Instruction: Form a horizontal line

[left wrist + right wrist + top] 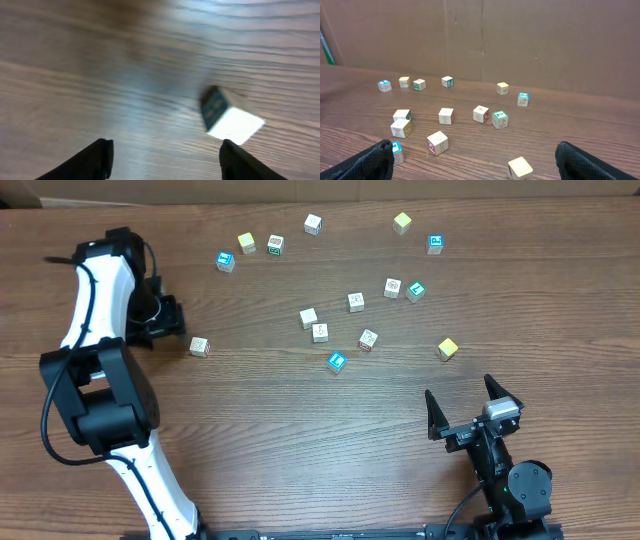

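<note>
A horizontal line is in view; small printed cubes lie scattered singly on the wooden table (300, 420). My left gripper (178, 318) is at the far left, just up and left of a lone white cube (200, 346). In the left wrist view that gripper (165, 150) is open with only bare wood between its fingers. A blurred cube (230, 117) with a white top lies ahead of its right finger. My right gripper (458, 386) stands open at the front right, holding nothing. A yellow cube (520, 167) and a blue cube (396, 150) lie nearest its fingers (375, 160).
Several more cubes spread over the far half: a blue cube (225, 261), another yellow cube (246, 242) and a green-printed one (275, 246) at the back left, others around the middle (355, 302). A brown cardboard wall (520, 40) closes the far side.
</note>
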Robot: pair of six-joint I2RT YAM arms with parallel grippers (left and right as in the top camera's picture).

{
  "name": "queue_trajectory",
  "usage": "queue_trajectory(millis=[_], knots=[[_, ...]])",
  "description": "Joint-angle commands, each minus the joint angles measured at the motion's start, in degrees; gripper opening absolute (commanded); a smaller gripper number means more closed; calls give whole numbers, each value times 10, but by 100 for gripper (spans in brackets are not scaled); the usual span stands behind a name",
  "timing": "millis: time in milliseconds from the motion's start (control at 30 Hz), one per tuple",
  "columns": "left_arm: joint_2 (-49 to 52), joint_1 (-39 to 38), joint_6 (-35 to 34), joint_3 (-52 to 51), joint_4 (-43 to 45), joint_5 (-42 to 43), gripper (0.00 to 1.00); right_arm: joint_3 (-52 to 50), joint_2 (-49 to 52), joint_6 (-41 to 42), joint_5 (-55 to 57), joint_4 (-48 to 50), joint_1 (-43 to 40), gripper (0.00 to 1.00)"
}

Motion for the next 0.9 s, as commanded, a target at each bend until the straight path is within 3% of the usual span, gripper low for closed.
queue_trajectory(millis=[0,367,567,767,867], knots=[[0,-20,41,7,7,24,70,-6,-6,4,1,4,0,100],[0,-56,55,-49,69,-7,71,-6,-6,4,1,4,0,100],[0,-68,55,-97,118,-7,66,-6,-6,3,1,4,0,100],[0,-70,55,-104,135,-8,41,-6,-6,3,1,4,0,100],[0,-70,55,-104,135,-33,36,-6,-6,3,1,4,0,100]])
